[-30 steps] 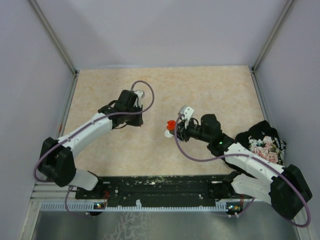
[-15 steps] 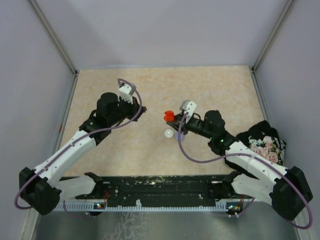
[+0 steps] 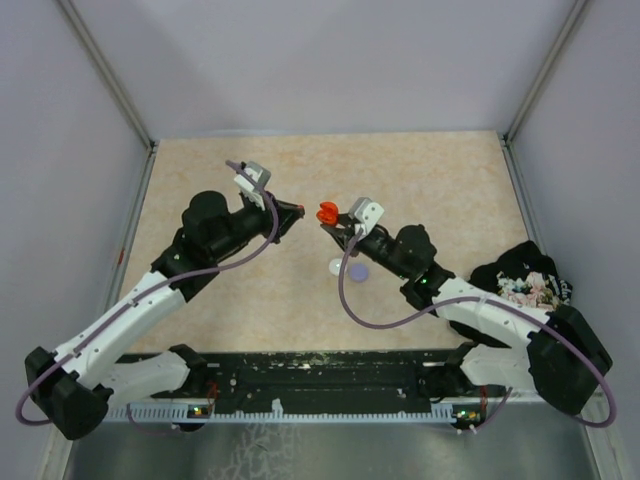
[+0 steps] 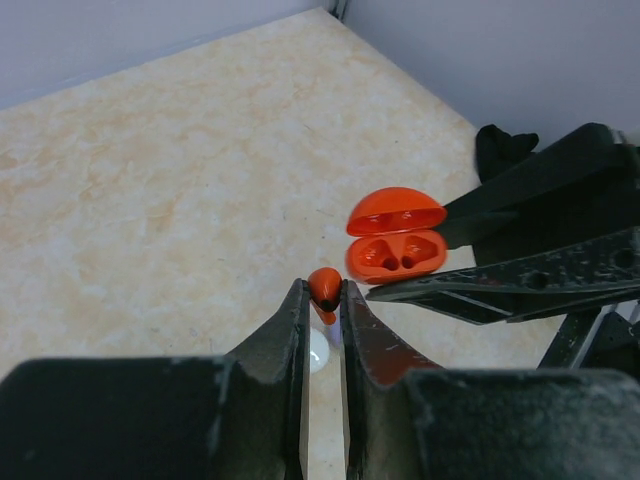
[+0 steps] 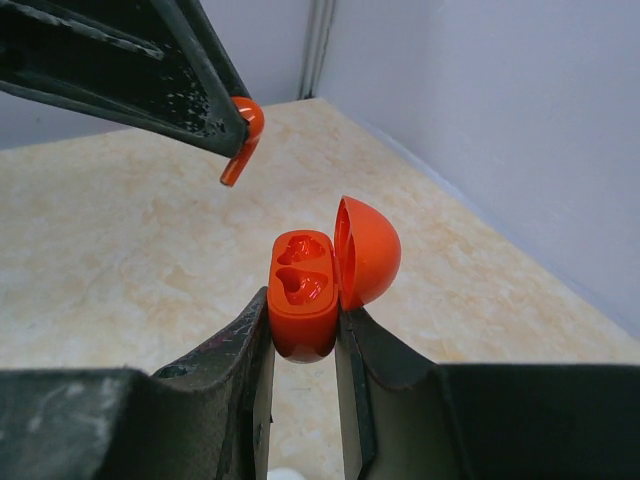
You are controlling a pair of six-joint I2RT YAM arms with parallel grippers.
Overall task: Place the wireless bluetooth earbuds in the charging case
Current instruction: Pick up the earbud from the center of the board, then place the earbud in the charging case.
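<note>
A small red earbud point(image 4: 324, 286) is pinched between the tips of my left gripper point(image 4: 322, 294), which is shut on it and held above the table. In the top view the left gripper point(image 3: 297, 211) points right, a short gap from the red charging case point(image 3: 326, 212). My right gripper point(image 5: 303, 312) is shut on that case point(image 5: 302, 292), gripping its lower body. The lid point(image 5: 366, 250) stands open and both sockets look empty. From the right wrist view the earbud point(image 5: 244, 124) hangs up and left of the case, stem down.
A white round disc point(image 3: 338, 266) and a lavender disc point(image 3: 359, 272) lie on the beige table under the right gripper. A dark floral pouch point(image 3: 525, 281) sits at the right edge. Grey walls close in the table on three sides.
The left arm has stretched out to the right, bringing the earbud toward the middle. The right gripper has lifted the open case up and left to face it, uncovering the two discs.
</note>
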